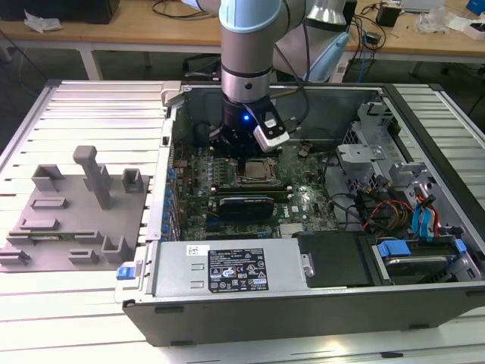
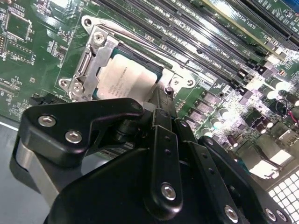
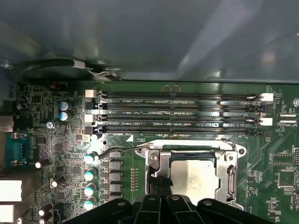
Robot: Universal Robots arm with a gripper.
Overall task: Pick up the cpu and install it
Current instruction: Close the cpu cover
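In the exterior view, the gripper (image 1: 241, 145) hangs at frame centre, low over the socket (image 1: 256, 173); open or closed, I cannot tell. In the second wrist view, the cpu (image 2: 125, 77) lies in that socket.

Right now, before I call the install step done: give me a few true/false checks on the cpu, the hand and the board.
1. The cpu lies inside the socket frame on the motherboard. True.
2. The memory slots beside the socket hold modules. False: the four on the far side look empty.
3. The hand hangs above the socket, inside the open computer case. True.
4. The cpu rests on the grey fixture plate outside the case. False: it sits in the socket, under the hand.
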